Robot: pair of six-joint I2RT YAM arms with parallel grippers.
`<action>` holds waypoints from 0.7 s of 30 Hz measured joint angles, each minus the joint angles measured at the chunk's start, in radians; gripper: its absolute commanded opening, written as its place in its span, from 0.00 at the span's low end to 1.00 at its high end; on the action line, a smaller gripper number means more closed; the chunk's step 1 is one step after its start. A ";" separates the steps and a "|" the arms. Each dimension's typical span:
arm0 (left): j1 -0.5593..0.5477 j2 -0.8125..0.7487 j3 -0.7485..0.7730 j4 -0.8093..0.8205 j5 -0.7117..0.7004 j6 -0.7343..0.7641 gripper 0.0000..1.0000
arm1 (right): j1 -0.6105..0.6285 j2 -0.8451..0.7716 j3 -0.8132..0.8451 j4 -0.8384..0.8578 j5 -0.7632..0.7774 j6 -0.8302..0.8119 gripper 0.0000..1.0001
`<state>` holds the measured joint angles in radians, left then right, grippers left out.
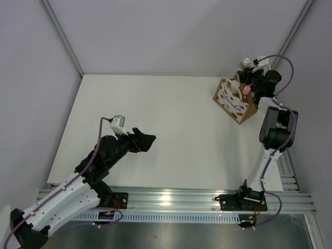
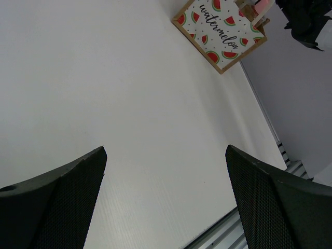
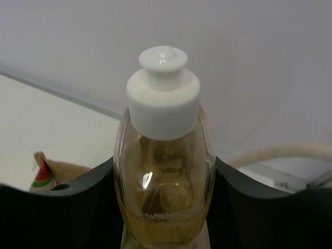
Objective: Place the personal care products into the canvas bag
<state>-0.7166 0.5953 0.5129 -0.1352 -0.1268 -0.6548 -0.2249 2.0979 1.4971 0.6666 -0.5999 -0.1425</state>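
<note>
Left fingers (image 1: 149, 141): spread wide, empty, idle above counter (image 1: 155, 98), well apart from bag. Canvas bag (image 1: 232, 101): far right of counter; pink-capped bottle (image 1: 246, 90) upright inside. Right fingers (image 1: 253, 75): clamped on amber flask (image 3: 163, 171), upright, cap up, raised at bag's far side beside rope handle (image 3: 280, 152). Step judged: flask insertion. Next: keep flask vertical, lower into free space clear of handle, then release.

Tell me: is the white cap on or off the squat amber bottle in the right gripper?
On. The white cap sits over the neck of the squat amber bottle, clamped in the right gripper.
</note>
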 measured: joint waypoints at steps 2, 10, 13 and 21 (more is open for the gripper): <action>0.000 0.000 0.000 0.000 0.000 0.000 0.99 | 0.002 0.000 -0.029 -0.026 0.029 -0.024 0.00; 0.000 0.003 0.000 0.000 0.000 0.000 0.99 | -0.007 0.002 -0.054 -0.056 0.026 -0.012 0.01; 0.000 0.009 0.000 0.000 0.000 0.000 0.99 | -0.011 0.003 -0.054 -0.053 0.010 0.018 0.27; 0.000 0.005 0.000 0.000 0.000 0.000 0.99 | -0.013 0.004 -0.054 -0.043 0.021 0.069 0.49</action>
<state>-0.7166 0.6003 0.5129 -0.1356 -0.1272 -0.6548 -0.2379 2.1017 1.4433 0.6231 -0.5793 -0.0734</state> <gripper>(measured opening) 0.993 0.544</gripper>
